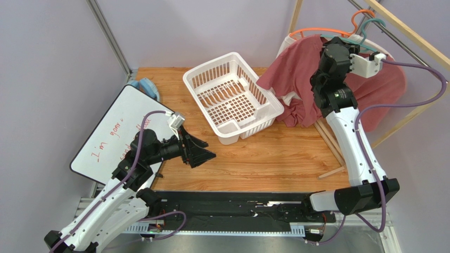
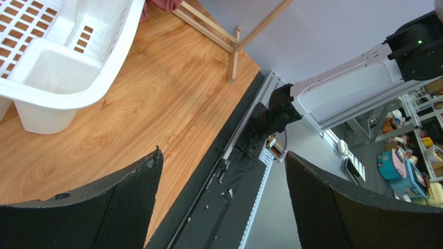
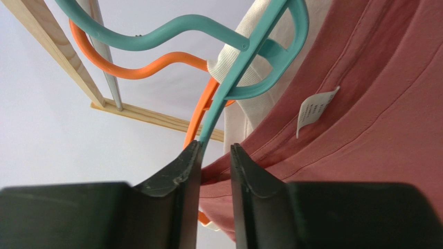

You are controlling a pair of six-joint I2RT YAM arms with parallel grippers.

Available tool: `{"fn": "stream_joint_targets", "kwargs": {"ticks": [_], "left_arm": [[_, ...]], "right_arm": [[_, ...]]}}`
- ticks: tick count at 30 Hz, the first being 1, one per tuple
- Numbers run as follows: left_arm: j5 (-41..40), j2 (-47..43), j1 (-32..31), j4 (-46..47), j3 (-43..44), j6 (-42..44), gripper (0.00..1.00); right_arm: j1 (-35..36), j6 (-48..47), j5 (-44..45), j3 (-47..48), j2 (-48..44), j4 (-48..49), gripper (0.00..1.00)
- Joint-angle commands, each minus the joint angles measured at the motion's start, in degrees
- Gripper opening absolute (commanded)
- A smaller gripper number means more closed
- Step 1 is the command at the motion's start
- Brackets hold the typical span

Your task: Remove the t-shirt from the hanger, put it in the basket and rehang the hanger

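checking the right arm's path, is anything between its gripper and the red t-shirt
Nothing visible: the right gripper sits at the teal hanger with the red t-shirt directly behind its tips. An orange hanger crosses just behind the teal one.

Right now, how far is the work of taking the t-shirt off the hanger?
Nothing is finished: the t-shirt still hangs on the hanger. In hand: the right gripper straddles the hanger's arm; whether it grips, I cannot tell. To do: slip the shirt off. The left gripper is open, empty.
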Motion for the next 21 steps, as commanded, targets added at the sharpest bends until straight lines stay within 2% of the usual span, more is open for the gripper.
{"fn": "stream_joint_targets", "kwargs": {"ticks": [1, 7, 10, 21], "left_arm": [[-0.1, 0.4, 0.0, 0.7, 2.3, 0.3, 0.90], [-0.9, 0.5, 0.0, -0.8, 3.4, 0.8, 0.90], [-1.5, 0.6, 0.0, -1.1, 3.9, 1.0, 0.90], [-1.5, 0.8, 0.0, -1.4, 4.5, 0.7, 0.90]], "right_arm": [[-0.8, 3.4, -0.8, -1.3, -0.4, 2.1, 0.21], [-0.8, 2.3, -3.5, -1.0, -1.0, 2.9, 0.10], [-0.8, 1.3, -5.8, -1.2, -2.0, 4.3, 0.01], [-0.8, -2.4, -11.4, -3.1, -5.0, 9.2, 0.00]]}}
